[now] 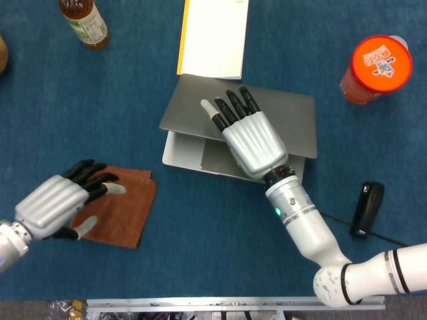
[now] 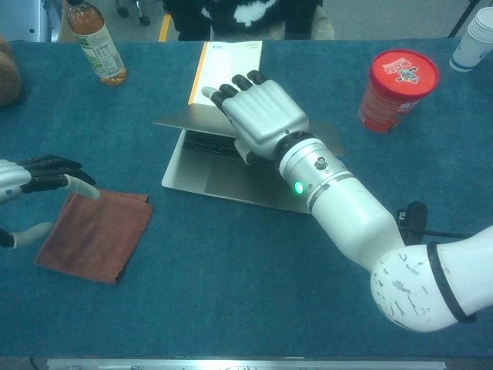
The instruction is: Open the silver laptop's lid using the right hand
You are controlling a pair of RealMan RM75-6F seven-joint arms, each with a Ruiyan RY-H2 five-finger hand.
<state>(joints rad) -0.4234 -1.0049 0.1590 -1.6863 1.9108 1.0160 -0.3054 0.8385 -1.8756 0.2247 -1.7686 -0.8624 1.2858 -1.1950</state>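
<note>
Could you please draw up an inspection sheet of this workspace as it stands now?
Surface: blue cloth-covered table.
Job's things: silver laptop partly open, keyboard showing under the raised lid.
Clutter: brown folded cloth; yellow-edged white booklet; amber drink bottle; red-lidded orange tub; white paper cups; black handheld device.
Hands: right hand has its fingers over the lid's front edge, lifting it; left hand holds nothing, fingers spread over the cloth.
Cables: thin black cable runs from the right arm over the black device.
Surroundings: a person's dark clothing beyond the table's far edge.
</note>
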